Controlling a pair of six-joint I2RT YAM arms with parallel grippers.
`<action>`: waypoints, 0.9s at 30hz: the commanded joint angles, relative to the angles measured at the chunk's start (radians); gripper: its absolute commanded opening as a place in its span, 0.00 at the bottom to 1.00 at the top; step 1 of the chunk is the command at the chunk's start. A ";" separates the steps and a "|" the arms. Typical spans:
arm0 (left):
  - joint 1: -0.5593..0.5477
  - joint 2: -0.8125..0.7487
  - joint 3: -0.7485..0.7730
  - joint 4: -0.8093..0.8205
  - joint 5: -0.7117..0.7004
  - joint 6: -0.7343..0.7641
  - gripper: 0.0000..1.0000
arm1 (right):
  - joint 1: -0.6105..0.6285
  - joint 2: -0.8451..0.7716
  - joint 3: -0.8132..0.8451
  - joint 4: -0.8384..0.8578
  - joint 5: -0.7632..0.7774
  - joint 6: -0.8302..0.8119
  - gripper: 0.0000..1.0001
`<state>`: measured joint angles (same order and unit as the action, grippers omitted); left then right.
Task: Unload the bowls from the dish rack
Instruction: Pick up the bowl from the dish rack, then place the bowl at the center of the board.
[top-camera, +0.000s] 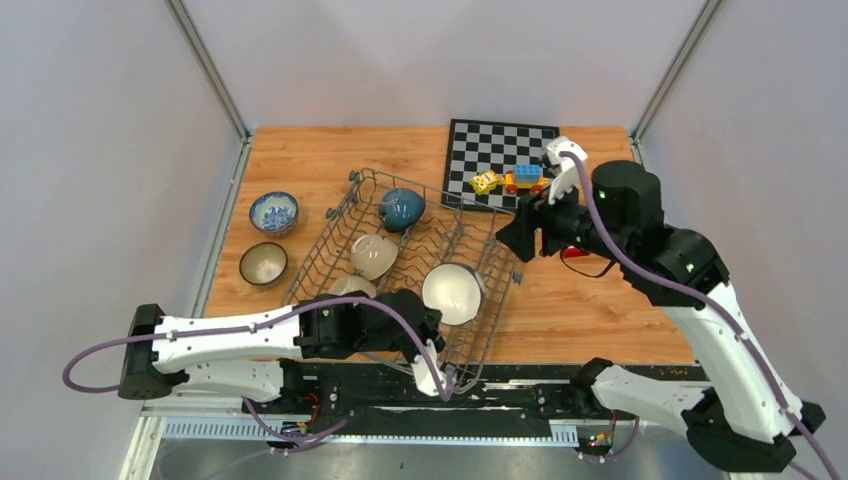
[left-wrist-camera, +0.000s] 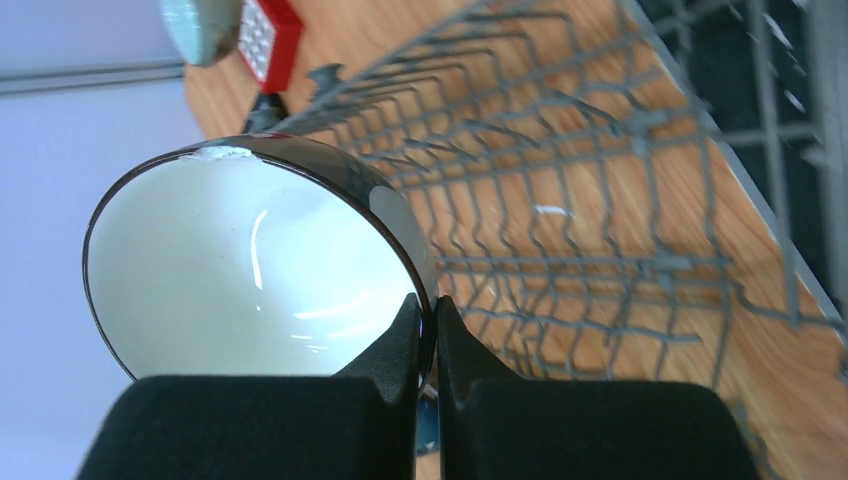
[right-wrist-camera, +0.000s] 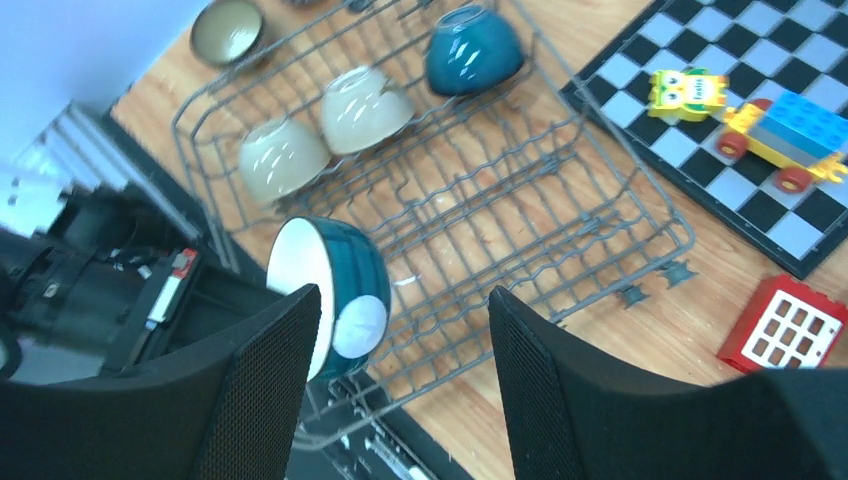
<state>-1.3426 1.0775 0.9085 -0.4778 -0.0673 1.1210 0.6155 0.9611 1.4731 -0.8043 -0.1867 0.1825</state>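
The grey wire dish rack stands mid-table. Inside it lie a dark teal bowl and two beige bowls. Over its near right part, a teal bowl with a white inside is tipped on edge. My left gripper is shut on this bowl's rim, one finger inside and one outside. My right gripper is open and holds nothing. It hovers above the rack's right end, looking down on the held bowl.
A blue-and-white patterned bowl and a brown-rimmed bowl sit on the table left of the rack. A chessboard with toy blocks lies at the back right. A red block lies right of the rack.
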 joint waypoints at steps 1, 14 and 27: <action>-0.097 -0.028 0.004 -0.106 -0.203 0.091 0.00 | 0.169 0.119 0.163 -0.278 0.098 -0.117 0.66; -0.185 0.070 0.191 -0.364 -0.092 -0.099 0.00 | 0.574 0.321 0.234 -0.376 0.428 -0.015 0.58; -0.187 0.094 0.243 -0.411 0.058 -0.190 0.00 | 0.623 0.329 0.123 -0.277 0.420 0.039 0.59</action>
<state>-1.5219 1.1610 1.0988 -0.8936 -0.0605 0.9764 1.2240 1.3048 1.6119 -1.0958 0.2111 0.1902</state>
